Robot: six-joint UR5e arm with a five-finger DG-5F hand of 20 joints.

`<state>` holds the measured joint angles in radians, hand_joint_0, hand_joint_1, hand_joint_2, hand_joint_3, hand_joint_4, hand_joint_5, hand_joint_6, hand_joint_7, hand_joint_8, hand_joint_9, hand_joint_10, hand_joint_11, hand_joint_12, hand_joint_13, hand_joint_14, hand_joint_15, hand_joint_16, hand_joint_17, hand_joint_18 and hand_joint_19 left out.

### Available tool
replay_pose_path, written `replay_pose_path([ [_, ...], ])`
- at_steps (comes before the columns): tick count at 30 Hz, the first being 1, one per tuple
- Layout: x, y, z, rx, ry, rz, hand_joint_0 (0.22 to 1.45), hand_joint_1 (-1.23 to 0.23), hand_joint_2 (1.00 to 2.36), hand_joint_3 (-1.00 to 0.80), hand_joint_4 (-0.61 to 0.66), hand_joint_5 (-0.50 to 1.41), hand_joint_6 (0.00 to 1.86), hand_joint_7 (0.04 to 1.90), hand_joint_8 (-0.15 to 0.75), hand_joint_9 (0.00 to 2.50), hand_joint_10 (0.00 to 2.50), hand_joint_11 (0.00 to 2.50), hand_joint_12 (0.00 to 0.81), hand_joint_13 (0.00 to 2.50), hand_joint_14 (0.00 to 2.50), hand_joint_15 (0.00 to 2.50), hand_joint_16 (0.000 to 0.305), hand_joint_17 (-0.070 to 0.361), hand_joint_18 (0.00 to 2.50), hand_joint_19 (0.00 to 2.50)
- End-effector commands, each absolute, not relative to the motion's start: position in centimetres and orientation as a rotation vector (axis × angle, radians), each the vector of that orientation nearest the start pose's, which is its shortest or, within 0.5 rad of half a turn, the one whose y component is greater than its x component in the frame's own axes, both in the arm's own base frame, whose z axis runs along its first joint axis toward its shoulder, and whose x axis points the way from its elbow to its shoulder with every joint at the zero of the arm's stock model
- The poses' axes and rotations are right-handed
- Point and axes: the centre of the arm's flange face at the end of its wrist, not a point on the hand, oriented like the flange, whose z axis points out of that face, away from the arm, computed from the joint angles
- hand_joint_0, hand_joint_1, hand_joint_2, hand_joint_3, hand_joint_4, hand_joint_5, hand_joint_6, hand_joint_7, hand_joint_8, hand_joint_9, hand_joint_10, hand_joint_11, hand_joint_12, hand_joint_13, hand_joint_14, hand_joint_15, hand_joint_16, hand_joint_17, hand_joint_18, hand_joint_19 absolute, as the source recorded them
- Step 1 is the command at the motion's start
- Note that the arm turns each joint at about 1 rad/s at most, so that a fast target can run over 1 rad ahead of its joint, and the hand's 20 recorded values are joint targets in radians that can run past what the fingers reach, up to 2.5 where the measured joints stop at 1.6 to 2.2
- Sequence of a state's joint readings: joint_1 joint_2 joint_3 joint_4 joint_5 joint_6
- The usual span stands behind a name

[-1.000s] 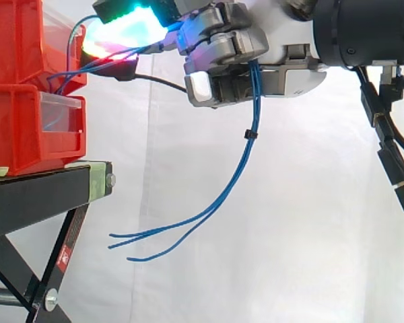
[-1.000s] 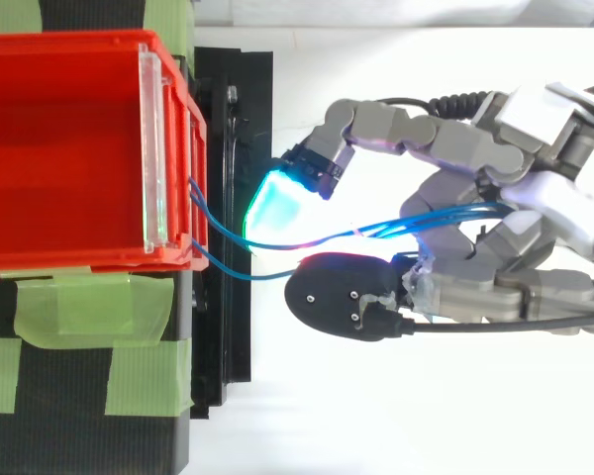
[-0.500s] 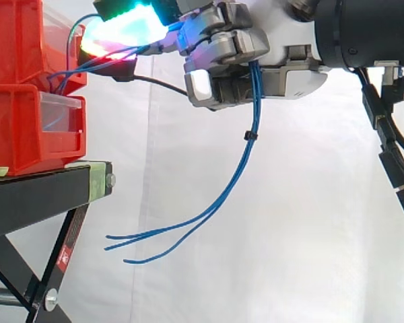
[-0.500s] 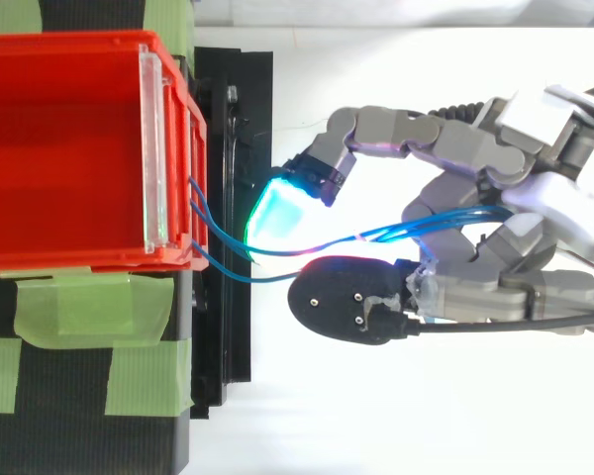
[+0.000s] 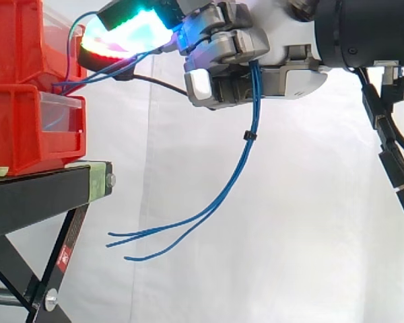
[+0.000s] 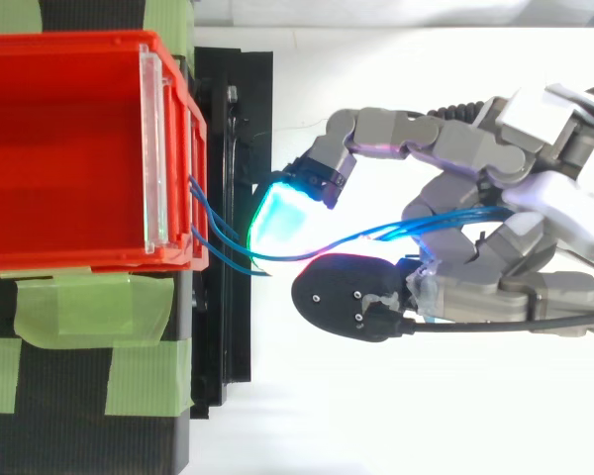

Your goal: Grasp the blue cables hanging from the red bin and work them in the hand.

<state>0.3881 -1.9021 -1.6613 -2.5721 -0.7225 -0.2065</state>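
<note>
Side view: a grey robot hand (image 5: 269, 67) comes in from the 2 o'clock edge, in front of a white curtain (image 5: 289, 235). Its fingers are curled closed around a bundle of thin blue cables (image 5: 239, 168), pinning them against the palm. One finger reaches out toward 10 o'clock, and its thick fingertip (image 5: 131, 30) glows cyan and green, with red along its lower edge.

From the grip, the cables run two ways. One stretch goes toward 9 o'clock, passing against the glowing pad, to the front of the upper red bin (image 5: 20, 40). The other stretch hangs down past a small black tie (image 5: 248, 136), then curves toward 7 o'clock. There the loose ends fan apart in the air, clear of the black stand (image 5: 40, 195). A lower red bin (image 5: 20, 134) sits on that stand, directly beneath the upper one.

Top view: the upper red bin (image 6: 79, 45) lies at 9 o'clock, with a clear panel (image 6: 153, 148) across its front. Strips of green tape (image 6: 89, 307) lie at 7 o'clock. The cables leave the bin's front lip, sag in loops over the stand, pass under the glowing pad and enter the curled fingers at 3 o'clock. A dark rounded pad (image 6: 346, 297) sits just beside the cables, on their 6 o'clock side.
</note>
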Motion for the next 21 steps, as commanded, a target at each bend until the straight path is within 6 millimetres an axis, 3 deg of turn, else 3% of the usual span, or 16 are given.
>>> replay_pose_path([
  [1,61.17,2.54,31.48,1.264,0.859,0.82,1.35,-0.71,1.01,0.53,0.17,0.36,0.3,1.34,0.35,1.6,2.5,2.5,0.47,1.75,2.5,1.46,0.186,0.139,2.48,0.56],
  [5,61.16,2.51,31.48,1.271,0.851,0.826,1.25,-0.73,1.02,0.29,0.18,0.35,0.16,1.36,0.35,1.6,2.5,2.5,0.47,1.75,2.5,1.46,0.186,0.139,2.48,0.56],
  [6,61.16,2.51,31.48,1.271,0.851,0.826,1.25,-0.73,1.02,0.32,0.18,0.35,0.15,1.36,0.35,1.6,2.5,2.5,0.47,1.75,2.5,1.46,0.186,0.139,2.48,0.56],
  [7,61.15,2.5,31.48,1.272,0.85,0.825,1.3,-0.71,1.01,0.52,0.18,0.35,0.17,1.36,0.35,1.6,2.5,2.5,0.47,1.75,2.5,1.46,0.186,0.139,2.48,0.56],
  [11,61.15,2.48,31.48,1.273,0.848,0.825,1.37,-0.69,1.0,0.62,0.16,0.37,0.22,1.35,0.35,1.6,2.5,2.5,0.47,1.75,2.5,1.46,0.186,0.139,2.48,0.56],
  [14,61.1,2.48,31.43,1.275,0.852,0.824,1.22,-0.71,1.01,0.3,0.16,0.32,0.16,1.36,0.35,1.6,2.5,2.5,0.47,1.75,2.5,1.46,0.186,0.139,2.48,0.56],
  [16,61.1,2.46,31.43,1.276,0.851,0.823,1.22,-0.71,1.02,0.2,0.18,0.33,0.13,1.35,0.35,1.6,2.5,2.5,0.47,1.75,2.5,1.46,0.186,0.139,2.48,0.56],
  [19,61.1,2.46,31.43,1.277,0.85,0.824,1.34,-0.68,1.01,0.51,0.16,0.36,0.12,1.37,0.35,1.6,2.5,2.5,0.47,1.75,2.5,1.46,0.186,0.139,2.48,0.56],
  [21,61.1,2.48,31.43,1.276,0.851,0.825,1.36,-0.68,1.01,0.52,0.16,0.39,0.13,1.38,0.35,1.6,2.5,2.5,0.47,1.75,2.5,1.46,0.186,0.139,2.48,0.56],
])
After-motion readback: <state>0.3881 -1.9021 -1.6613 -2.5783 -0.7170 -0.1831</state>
